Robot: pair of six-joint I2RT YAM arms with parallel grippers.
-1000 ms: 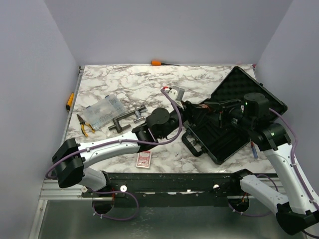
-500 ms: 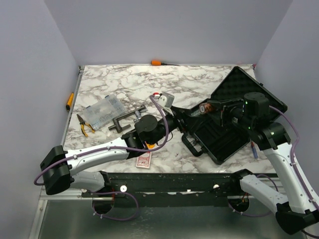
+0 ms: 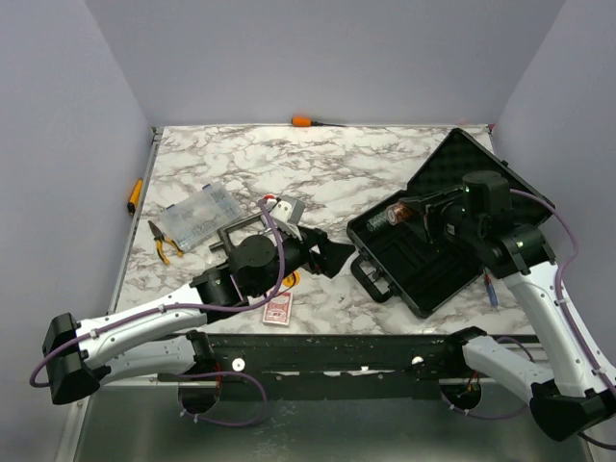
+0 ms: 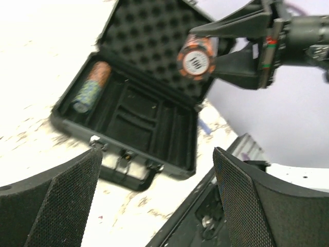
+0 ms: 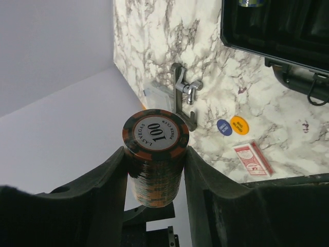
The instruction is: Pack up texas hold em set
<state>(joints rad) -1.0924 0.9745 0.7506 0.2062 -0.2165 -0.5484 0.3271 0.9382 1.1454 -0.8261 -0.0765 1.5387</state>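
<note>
The black case [image 3: 423, 274] lies open at the right, its foam-lined lid [image 3: 491, 178] leaning back. One chip stack [image 4: 91, 86] lies on its side in the case's far left slot. My right gripper [image 3: 402, 214] hovers over the case, shut on an orange-and-black chip stack [image 5: 155, 154] with a "100" face. My left gripper [image 3: 332, 258] stands open and empty on the table side, left of the case [image 4: 128, 121]. The red-backed card deck [image 3: 277, 308] lies near the front edge. A blue disc [image 5: 224, 127] and an orange disc [image 5: 239, 125] lie close to the deck [image 5: 252, 158].
A grey metal clamp [image 3: 241, 231], a clear plastic box [image 3: 197, 214] and pliers [image 3: 162, 241] lie at the left. An orange-handled screwdriver [image 3: 306, 121] rests at the back edge, and a yellow tool [image 3: 135, 195] at the left edge. Walls close the table on three sides.
My left gripper has opened and drawn back left from over the case to the table beside it. The right gripper has stayed over the case with its chip stack.
</note>
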